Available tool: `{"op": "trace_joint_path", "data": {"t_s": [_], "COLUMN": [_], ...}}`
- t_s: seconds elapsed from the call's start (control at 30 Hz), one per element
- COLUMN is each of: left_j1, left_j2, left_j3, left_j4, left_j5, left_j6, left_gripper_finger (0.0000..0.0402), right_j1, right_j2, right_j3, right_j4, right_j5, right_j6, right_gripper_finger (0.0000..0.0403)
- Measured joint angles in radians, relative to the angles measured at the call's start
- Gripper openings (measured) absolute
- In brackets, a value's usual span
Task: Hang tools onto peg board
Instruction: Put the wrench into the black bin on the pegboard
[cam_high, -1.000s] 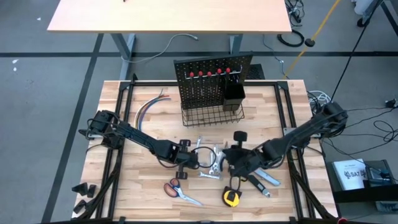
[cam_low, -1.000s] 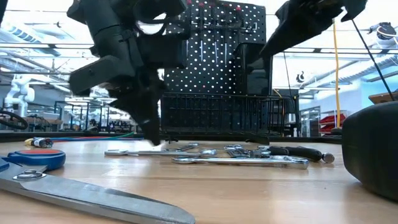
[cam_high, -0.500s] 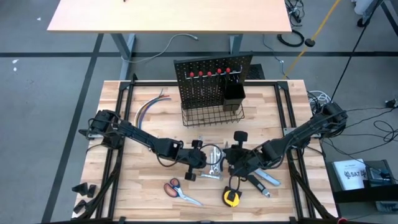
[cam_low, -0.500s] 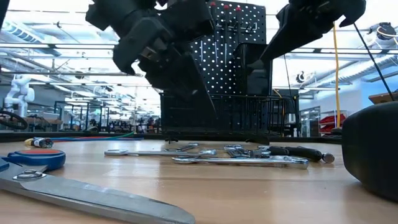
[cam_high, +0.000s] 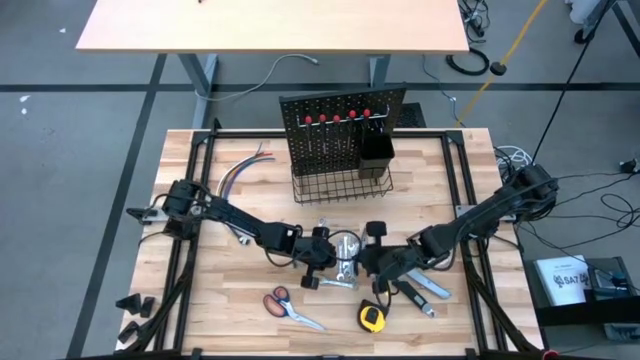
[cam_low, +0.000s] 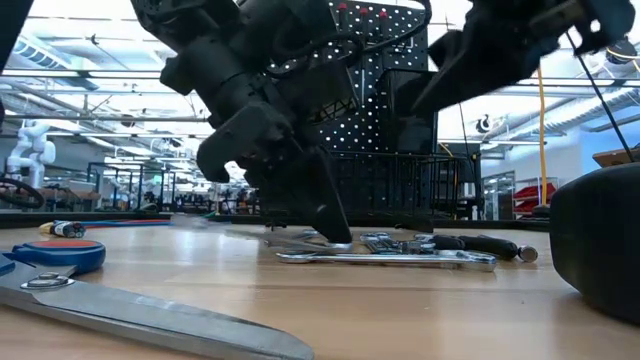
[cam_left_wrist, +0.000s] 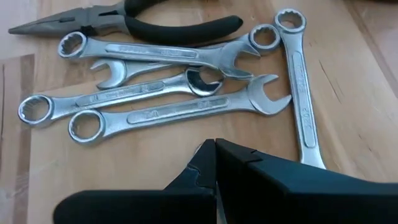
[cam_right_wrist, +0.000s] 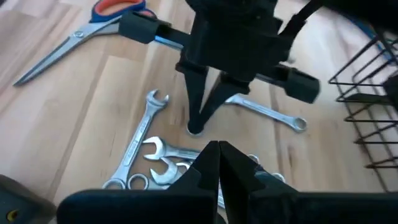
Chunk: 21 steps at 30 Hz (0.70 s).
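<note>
The peg board (cam_high: 343, 128) stands upright at the table's far edge, basket at its base. In front of it, mid-table, both arms meet over the tools. The left gripper (cam_right_wrist: 198, 127) points down, fingers closed on a wrench, tip among the wrenches (cam_left_wrist: 168, 93). The right gripper (cam_right_wrist: 217, 149) hovers opposite, pinched closed, holding nothing. Scissors (cam_high: 290, 307) and the tape measure (cam_high: 372, 318) lie at the near edge.
</note>
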Motion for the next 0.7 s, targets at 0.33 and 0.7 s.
{"op": "trace_joint_path", "data": {"t_s": [0.33, 0.7], "left_j1": [0.033, 0.077], "left_j2": [0.013, 0.011], "left_j3": [0.003, 0.004], "left_j4": [-0.003, -0.095], "left_j5": [-0.001, 0.002], "left_j6": [-0.08, -0.258], "left_gripper_finger": [0.0001, 0.0001], "right_j1": [-0.051, -0.099], "right_j2": [0.027, 0.228], "right_j3": [-0.106, -0.101], "right_j4": [0.275, 0.446], "right_j5": [-0.297, -0.295], "right_j6": [-0.045, -0.102], "right_gripper_finger": [0.0, 0.0]}}
